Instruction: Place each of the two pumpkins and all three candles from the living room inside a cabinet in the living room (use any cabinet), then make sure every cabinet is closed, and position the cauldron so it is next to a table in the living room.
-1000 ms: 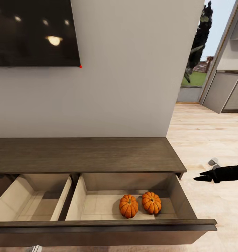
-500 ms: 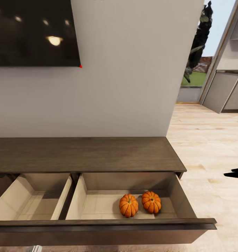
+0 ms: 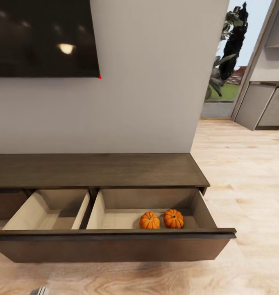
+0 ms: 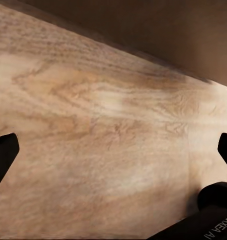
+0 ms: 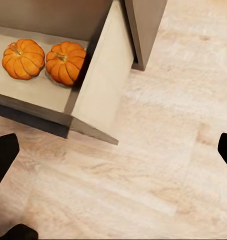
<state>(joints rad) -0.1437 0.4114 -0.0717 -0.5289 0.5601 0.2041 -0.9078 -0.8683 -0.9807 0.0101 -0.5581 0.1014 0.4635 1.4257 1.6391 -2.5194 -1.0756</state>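
Pumpkins (image 3: pixel 149 220) (image 3: pixel 173 218) are seated side by side in the pulled-out right drawer of the cabinet (image 3: pixel 98 170), both grippers are spread open over bare wood floor (image 3: pixel 246 172), and a dark TV (image 3: pixel 41 37) is mounted behind.

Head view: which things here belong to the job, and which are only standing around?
Belong to the job:
- two pumpkins, side by side in the open right drawer
- cabinet, drawers pulled out

Only standing around:
- television on the wall
- plant outside
- wooden floor
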